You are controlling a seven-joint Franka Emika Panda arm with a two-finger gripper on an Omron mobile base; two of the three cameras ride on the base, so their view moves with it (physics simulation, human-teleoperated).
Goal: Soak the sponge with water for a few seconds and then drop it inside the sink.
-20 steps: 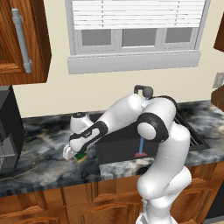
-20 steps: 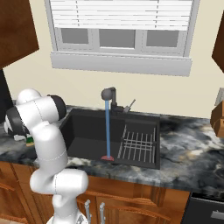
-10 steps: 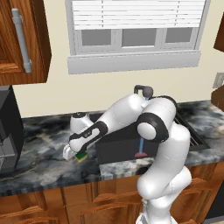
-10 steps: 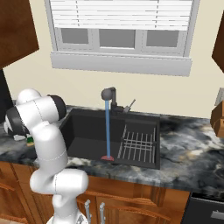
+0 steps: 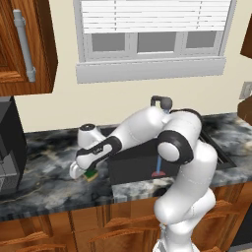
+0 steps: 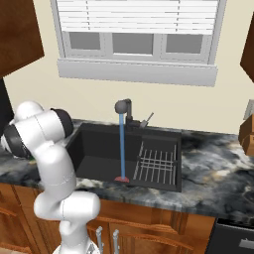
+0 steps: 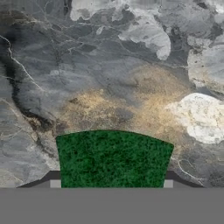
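Note:
The sponge [image 5: 90,174], dark green on top with a yellow underside, lies on the marble counter left of the sink [image 5: 133,165]. My gripper [image 5: 88,173] reaches down onto it and is shut on the sponge. In the hand view the sponge's green top [image 7: 113,158] sits between my two fingertips, which press its left and right edges. The water [image 6: 121,145] runs as a thin blue stream from the black faucet [image 6: 124,106] down to the red drain mark [image 6: 121,179] in the dark sink [image 6: 99,166].
A wire dish rack [image 6: 158,162] lies in the right half of the sink. A black appliance [image 5: 10,147] stands on the counter at the far left. A wooden cabinet [image 5: 24,44] hangs above it. The window [image 5: 152,39] is behind the faucet.
The gripper has shut on the sponge; the arm has begun to move over the counter. The water keeps running.

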